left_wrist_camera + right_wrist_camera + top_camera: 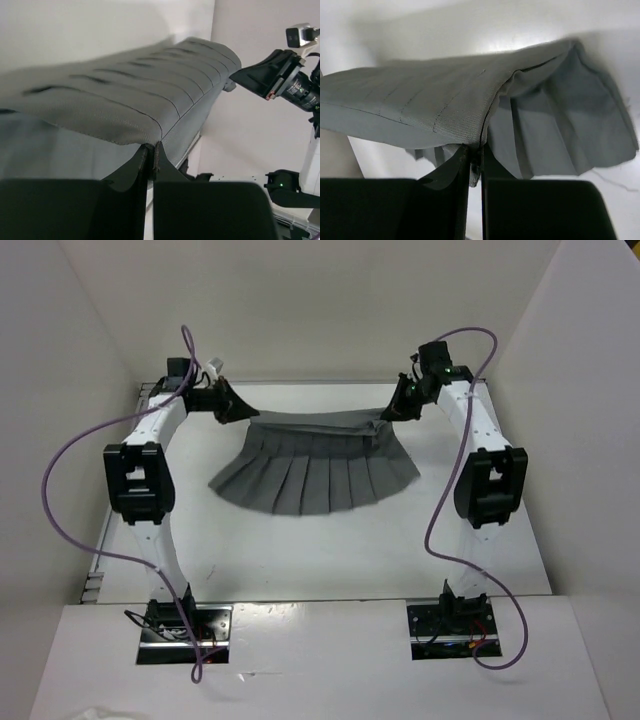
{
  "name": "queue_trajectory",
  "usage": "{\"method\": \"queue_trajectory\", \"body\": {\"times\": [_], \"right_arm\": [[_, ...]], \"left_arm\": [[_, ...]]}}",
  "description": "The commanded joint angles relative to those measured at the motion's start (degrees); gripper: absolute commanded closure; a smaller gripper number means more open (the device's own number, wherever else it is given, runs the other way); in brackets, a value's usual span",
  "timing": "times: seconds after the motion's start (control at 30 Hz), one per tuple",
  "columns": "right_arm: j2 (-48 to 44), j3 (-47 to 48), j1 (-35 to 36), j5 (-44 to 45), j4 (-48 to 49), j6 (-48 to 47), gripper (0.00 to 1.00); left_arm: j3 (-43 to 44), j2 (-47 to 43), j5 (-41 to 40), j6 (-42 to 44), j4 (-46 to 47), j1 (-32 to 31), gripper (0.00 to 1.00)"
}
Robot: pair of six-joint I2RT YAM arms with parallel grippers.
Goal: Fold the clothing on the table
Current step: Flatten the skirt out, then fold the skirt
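White walls enclose the surface (pixel 300 550); two arms stretch toward its far side. Left hand (pixel 238 408) and right hand (pixel 388 416) each clamp the one garment (pixel 310 475), its top edge raised between them and its hem on the surface.

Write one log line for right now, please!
left gripper: shut on clothing | right gripper: shut on clothing | far edge lifted, rest on table

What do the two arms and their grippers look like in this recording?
Both are white links with black joint housings: left arm, right arm. A purple cable loops beside each. The left gripper and right gripper have black, wedge-shaped fingers tapering to thin tips.
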Motion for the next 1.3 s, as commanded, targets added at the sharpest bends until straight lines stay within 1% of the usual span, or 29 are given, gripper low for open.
{"method": "queue_trajectory", "body": {"times": [0.0, 0.07, 0.1, 0.2, 0.23, 0.27, 0.33, 0.37, 0.43, 0.47, 0.5, 0.53, 0.57, 0.6, 0.63, 0.67, 0.7, 0.73, 0.77, 0.8, 0.83, 0.87, 0.9, 0.97, 1.07, 1.13, 1.2, 1.23, 1.27], "right_arm": [[1.0, 16.5, -2.5, 1.1, 0.8, -1.2, 1.00], [1.6, 24.1, -3.0, 3.0, -1.7, -1.2, 1.00], [1.6, 26.3, -3.0, 4.1, -2.3, -1.2, 1.00], [0.7, 31.4, -3.0, 6.5, -2.8, -1.2, 1.00], [-0.7, 31.4, -3.0, 6.5, -2.8, -1.2, 1.00], [-1.5, 30.3, -3.0, 5.4, -2.1, -1.9, 1.00], [-4.2, 26.4, -3.0, 2.8, -1.2, -1.9, 1.00], [-5.3, 19.7, -3.0, 2.1, 0.1, -1.9, 1.00], [-8.1, 11.3, -2.5, 1.4, 2.0, -0.7, 1.00], [-10.9, 2.2, -1.8, 1.4, 3.2, -0.7, 1.00], [-12.2, -2.4, -1.1, 0.9, 3.2, -0.2, 1.00], [-13.3, -6.9, -1.1, 0.9, 3.9, -0.2, 1.00], [-15.2, -15.6, -0.4, 0.3, 3.9, -0.2, 1.00], [-15.7, -19.6, 0.2, 0.3, 1.9, 0.3, 1.00], [-16.2, -23.5, 0.2, -0.4, 0.7, 0.3, 1.00], [-16.8, -31.1, 0.8, -0.4, -0.4, 0.3, 1.00], [-19.4, -34.6, 0.8, -0.4, -1.9, 2.9, 0.93], [-20.7, -37.9, 0.8, -1.3, -2.9, 3.8, 0.83], [-21.9, -43.1, 0.8, -2.6, -4.4, 3.8, 0.72], [-24.6, -45.1, 1.3, -3.2, -7.6, 5.4, 0.58], [-26.2, -47.7, 1.3, -2.3, -9.0, 6.4, 0.55], [-28.0, -47.8, 1.3, -1.0, -10.2, 7.5, 0.52], [-31.1, -47.8, 1.3, 2.3, -11.3, 8.7, 0.48], [-32.6, -43.4, 1.3, 5.6, -14.8, 11.1, 0.47], [-30.9, -35.9, 1.8, 11.4, -16.3, 11.6, 0.45], [-28.2, -33.2, 2.5, 12.3, -13.2, 11.6, 0.45], [-26.1, -33.2, 3.2, 12.3, -9.8, 11.6, 0.51], [-23.6, -34.5, 3.2, 10.7, -7.6, 11.0, 0.59], [-22.2, -35.1, 3.8, 10.7, -3.6, 11.0, 0.78]], "left_arm": [[17.8, 0.7, 0.8, 0.7, 0.4, 0.2, 0.97], [25.3, 2.8, 0.8, 0.2, -2.2, 0.2, 0.97], [32.9, 3.3, 0.8, 0.2, -3.2, 0.2, 0.97], [44.5, 6.4, 1.4, 0.2, -8.3, 0.2, 0.97], [46.5, 5.8, 2.0, 0.9, -9.0, 0.2, 0.97], [45.1, 4.9, 2.0, 0.9, -9.0, 0.2, 0.97], [39.8, 1.0, 1.3, 3.4, -8.2, -0.3, 0.97], [29.9, -0.9, 0.6, 3.4, -7.0, -0.9, 0.97], [15.3, -8.1, 0.6, 0.9, 2.1, -1.5, 0.97], [8.0, -10.1, 0.6, -0.2, 4.9, -1.5, 0.96], [-4.5, -12.8, 0.1, -0.7, 8.0, -1.5, 0.96], [-10.1, -13.9, 0.1, -0.7, 8.5, -2.2, 0.96], [-15.5, -14.7, -0.9, -0.7, 8.5, -2.3, 0.96], [-21.0, -16.1, -0.9, -0.7, 10.3, -2.9, 0.96], [-30.8, -16.7, -0.9, -0.7, 10.8, -3.7, 0.96], [-35.0, -16.7, -0.9, -0.7, 10.8, -4.4, 0.94], [-38.5, -17.4, -0.9, 0.1, 9.3, -5.0, 0.92], [-41.5, -18.1, -0.9, 0.7, 8.0, -6.3, 0.87], [-46.4, -18.1, -0.9, 2.3, 6.4, -6.8, 0.69], [-48.4, -19.7, -0.9, 3.3, 3.0, -6.8, 0.58], [-49.9, -20.6, -0.9, 4.2, 1.3, -6.8, 0.47], [-51.1, -21.5, -0.9, 4.9, -0.3, -6.8, 0.33], [-51.8, -23.6, -1.7, 6.2, -3.6, -6.8, 0.31], [-50.0, -26.2, -3.4, 7.3, -8.0, -4.9, 0.30], [-41.7, -26.9, -6.9, 7.9, -9.8, -4.9, 0.28], [-38.0, -26.3, -9.0, 7.2, -9.8, -4.9, 0.28], [-34.9, -25.0, -9.7, 3.8, -4.8, -4.9, 0.34], [-34.9, -24.0, -7.5, 2.5, -2.2, -4.9, 0.44], [-34.2, -21.1, -6.7, 1.4, 1.7, -6.1, 0.75]]}}
